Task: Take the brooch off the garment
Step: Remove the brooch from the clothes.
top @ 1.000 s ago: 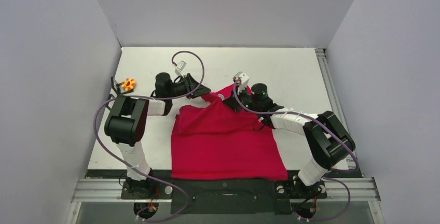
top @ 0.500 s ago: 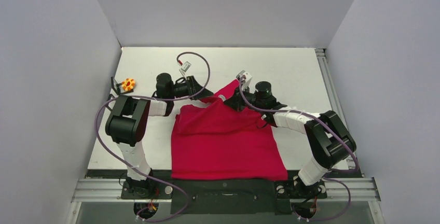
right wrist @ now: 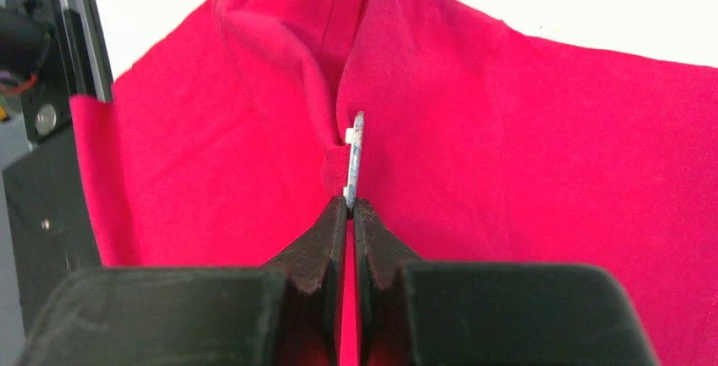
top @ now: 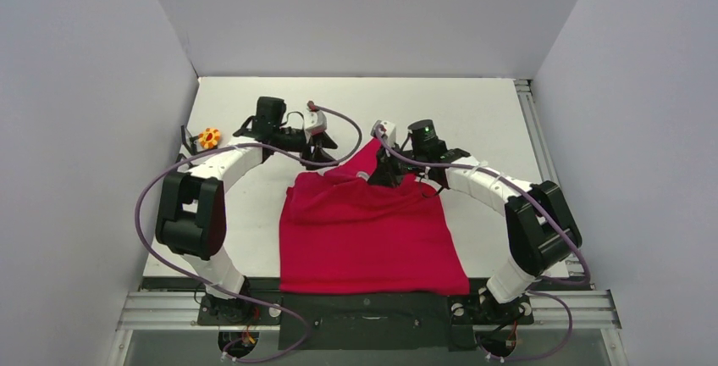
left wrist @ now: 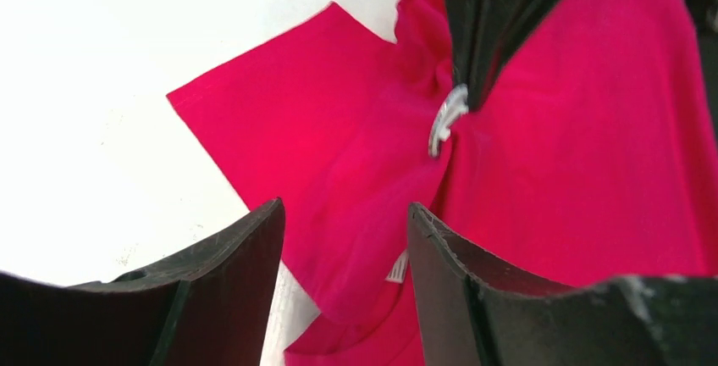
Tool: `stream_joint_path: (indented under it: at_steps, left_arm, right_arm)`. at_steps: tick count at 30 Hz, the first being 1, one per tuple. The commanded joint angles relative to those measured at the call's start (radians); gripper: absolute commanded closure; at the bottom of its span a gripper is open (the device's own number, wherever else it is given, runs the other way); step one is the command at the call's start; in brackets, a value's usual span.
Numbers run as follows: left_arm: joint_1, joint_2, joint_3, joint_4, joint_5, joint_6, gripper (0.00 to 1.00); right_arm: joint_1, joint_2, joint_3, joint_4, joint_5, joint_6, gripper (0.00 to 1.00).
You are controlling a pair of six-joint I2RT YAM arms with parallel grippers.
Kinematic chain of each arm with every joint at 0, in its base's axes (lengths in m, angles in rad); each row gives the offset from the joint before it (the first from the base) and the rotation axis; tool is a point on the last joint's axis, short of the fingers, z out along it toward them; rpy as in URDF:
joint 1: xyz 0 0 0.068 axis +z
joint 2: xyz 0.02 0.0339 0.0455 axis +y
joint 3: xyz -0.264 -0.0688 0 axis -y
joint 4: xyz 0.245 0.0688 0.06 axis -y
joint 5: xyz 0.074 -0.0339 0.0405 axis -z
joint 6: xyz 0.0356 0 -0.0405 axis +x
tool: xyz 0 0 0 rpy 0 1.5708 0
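Observation:
The garment [top: 372, 239] is a red T-shirt lying flat, with its collar end bunched up into a peak. A round silver brooch [right wrist: 356, 158] stands on edge at that peak, and in the left wrist view the brooch [left wrist: 447, 120] shows as a narrow silver strip. My right gripper [right wrist: 350, 202] is shut on the brooch's rim, seen from above as the right gripper [top: 377, 175] over the collar. My left gripper [left wrist: 345, 207] hangs open above the garment [left wrist: 593, 129] with nothing between its fingers. A white label [left wrist: 398, 268] shows inside the neckline.
An orange and yellow flower-shaped piece [top: 208, 137] lies at the table's far left edge, beside a small black item [top: 185, 137]. Grey walls close in the white table [top: 474, 112] on three sides. A metal rail [top: 372, 302] runs along the near edge.
My left gripper has opened, come off the garment's collar and turned roughly in place. The right gripper stays shut on the brooch and has shifted slightly toward the near edge.

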Motion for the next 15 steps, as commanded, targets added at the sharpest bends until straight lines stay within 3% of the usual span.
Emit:
stream_joint_path:
  at_steps: [1, 5, 9, 15]
  left_arm:
    - [-0.017, -0.034, 0.079, -0.489, 0.028, 0.648, 0.49]
    - [-0.051, -0.068, 0.049, -0.494, 0.01, 0.78, 0.54]
    - [-0.094, -0.108, -0.01, -0.404, -0.009, 0.806, 0.58]
    - [-0.171, -0.147, -0.083, -0.248, -0.015, 0.725, 0.64]
  right_arm:
    - [-0.007, -0.046, 0.068, -0.204, -0.058, -0.192, 1.0]
    - [0.004, -0.032, 0.108, -0.279, -0.044, -0.258, 1.0]
    - [0.017, -0.033, 0.133, -0.329, -0.029, -0.3, 1.0]
    - [0.037, -0.026, 0.166, -0.382, -0.021, -0.325, 1.0]
